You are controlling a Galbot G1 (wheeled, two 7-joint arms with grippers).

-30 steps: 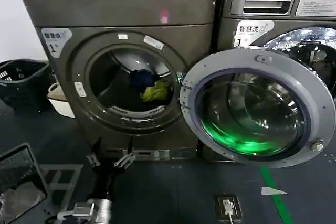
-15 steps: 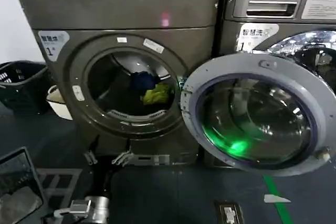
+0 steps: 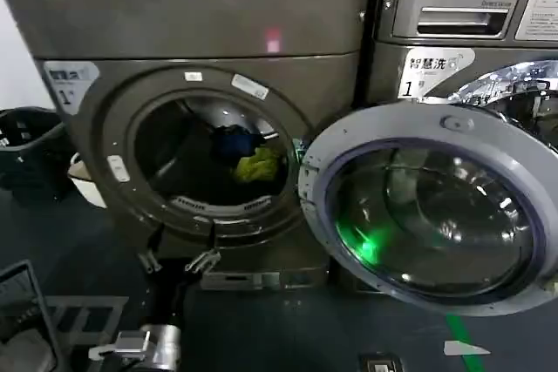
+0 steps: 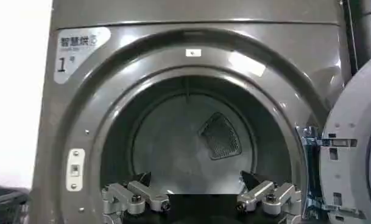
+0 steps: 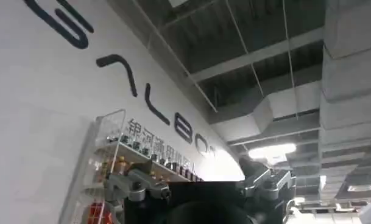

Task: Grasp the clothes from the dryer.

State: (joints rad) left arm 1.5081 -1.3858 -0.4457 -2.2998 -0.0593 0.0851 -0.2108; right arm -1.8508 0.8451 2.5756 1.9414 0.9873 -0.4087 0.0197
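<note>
Straight ahead of you stands the dryer (image 3: 196, 111), its bronze-grey front taking up most of the head view, and its round door (image 3: 432, 206) is swung fully out toward your right, so nothing blocks the porthole and an arm can go straight in. Beside it on the right sits the silver LG machine (image 3: 462, 15), which is not your target. Deep in the drum lie the clothes: the dark blue garment (image 3: 232, 141) rests at the back, and the yellow-green garment (image 3: 258, 165) sits just beside and slightly below it, both settled on the drum's lower curve where loose fabric naturally falls. Your left gripper (image 3: 178, 262) hangs low in front of the machine, below the porthole rim, with its fingers (image 4: 134, 195) spread wide apart and holding nothing; that spread suits a soft bundle, I judge, and its wrist camera looks squarely into the drum. Your right gripper (image 5: 197, 185) points up at the ceiling, also parted and empty, evidently parked clear of the work.
</note>
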